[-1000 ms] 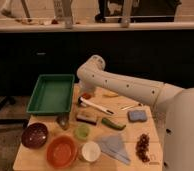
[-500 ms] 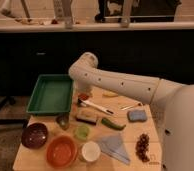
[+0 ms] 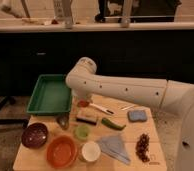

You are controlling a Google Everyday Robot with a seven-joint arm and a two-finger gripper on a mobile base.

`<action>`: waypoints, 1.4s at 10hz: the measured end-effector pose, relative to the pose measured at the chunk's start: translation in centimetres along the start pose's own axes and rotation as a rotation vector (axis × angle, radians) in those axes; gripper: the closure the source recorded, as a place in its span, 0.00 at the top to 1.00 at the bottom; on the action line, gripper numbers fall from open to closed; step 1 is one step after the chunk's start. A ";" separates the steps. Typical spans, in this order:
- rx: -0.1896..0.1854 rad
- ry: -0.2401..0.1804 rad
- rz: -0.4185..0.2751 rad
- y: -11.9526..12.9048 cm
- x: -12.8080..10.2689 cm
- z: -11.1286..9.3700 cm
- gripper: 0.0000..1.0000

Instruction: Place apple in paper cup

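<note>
A small orange-red shape shows at my gripper's tip, above the table, just right of the green tray. My gripper (image 3: 80, 98) hangs straight down from the bend of the white arm and ends right at this shape. It is shut and largely hidden by the wrist, and I cannot tell whether it holds the fruit. The paper cup (image 3: 90, 151), white with a pale inside, stands upright at the front edge, well in front of the gripper.
A green tray (image 3: 51, 94) lies at the back left. An orange bowl (image 3: 61, 151) and a dark bowl (image 3: 34, 135) sit left of the cup. A green cup (image 3: 81, 131), a sponge (image 3: 86, 117), a blue cloth (image 3: 113, 146), grapes (image 3: 142, 146) and a blue sponge (image 3: 137, 115) crowd the table.
The arm's bend has swung left toward the tray and sunk a little. The orange-red shape has moved with the arm; the other things stay where they were.
</note>
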 end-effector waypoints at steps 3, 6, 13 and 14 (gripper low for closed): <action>0.000 -0.003 0.036 1.0 -3.6 -0.7 0.00; -0.004 -0.018 0.094 2.2 -6.1 -1.1 0.00; -0.022 -0.089 0.170 3.0 -9.9 -1.5 0.00; -0.021 -0.089 0.167 2.9 -9.9 -1.5 0.00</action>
